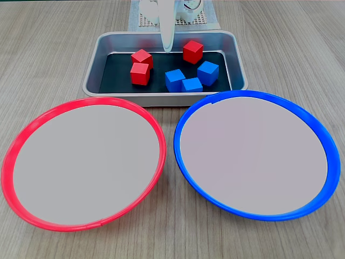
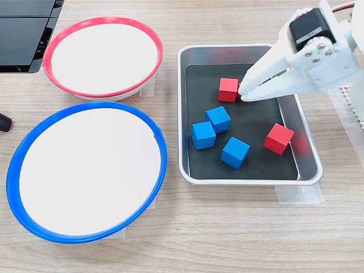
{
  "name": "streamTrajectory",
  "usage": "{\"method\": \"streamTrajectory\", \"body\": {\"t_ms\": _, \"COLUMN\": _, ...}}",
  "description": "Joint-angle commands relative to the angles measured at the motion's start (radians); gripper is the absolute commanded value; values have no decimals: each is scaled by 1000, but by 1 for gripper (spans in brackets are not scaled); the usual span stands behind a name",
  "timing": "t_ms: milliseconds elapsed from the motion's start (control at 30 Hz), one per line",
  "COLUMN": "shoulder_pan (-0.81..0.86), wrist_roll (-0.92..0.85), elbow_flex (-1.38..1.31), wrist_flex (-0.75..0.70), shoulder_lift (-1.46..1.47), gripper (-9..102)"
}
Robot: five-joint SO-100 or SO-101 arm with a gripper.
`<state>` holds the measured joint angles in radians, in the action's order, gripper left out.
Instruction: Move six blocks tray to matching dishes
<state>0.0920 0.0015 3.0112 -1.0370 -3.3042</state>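
Your white two-finger gripper (image 2: 245, 95) hangs over the rectangular silver metal tray (image 2: 307, 165), its tips low beside 2 small red cubes (image 2: 228, 89); you cannot tell how far the jaws are parted. All 6 cubes lie on the tray's black bottom: a third red cube (image 2: 278, 139) by 1 long wall, 3 blue cubes (image 2: 218, 119) clustered mid-tray. The round red-rimmed dish (image 1: 32, 121) and round blue-rimmed dish (image 1: 318, 135) sit beside the tray on the wooden bench (image 1: 54, 54).
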Motion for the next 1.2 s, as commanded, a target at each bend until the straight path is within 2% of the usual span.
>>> {"method": "streamTrajectory", "body": {"t_ms": 0, "shoulder_pan": 6, "wrist_roll": 8, "elbow_flex": -2, "wrist_flex": 0, "shoulder_lift": -23, "gripper": 0}}
{"method": "streamTrajectory", "body": {"t_ms": 833, "shoulder_pan": 6, "wrist_roll": 8, "elbow_flex": -2, "wrist_flex": 0, "shoulder_lift": -23, "gripper": 0}}
{"method": "streamTrajectory", "body": {"t_ms": 1167, "shoulder_pan": -74, "wrist_roll": -87, "elbow_flex": -2, "wrist_flex": 0, "shoulder_lift": -25, "gripper": 0}}
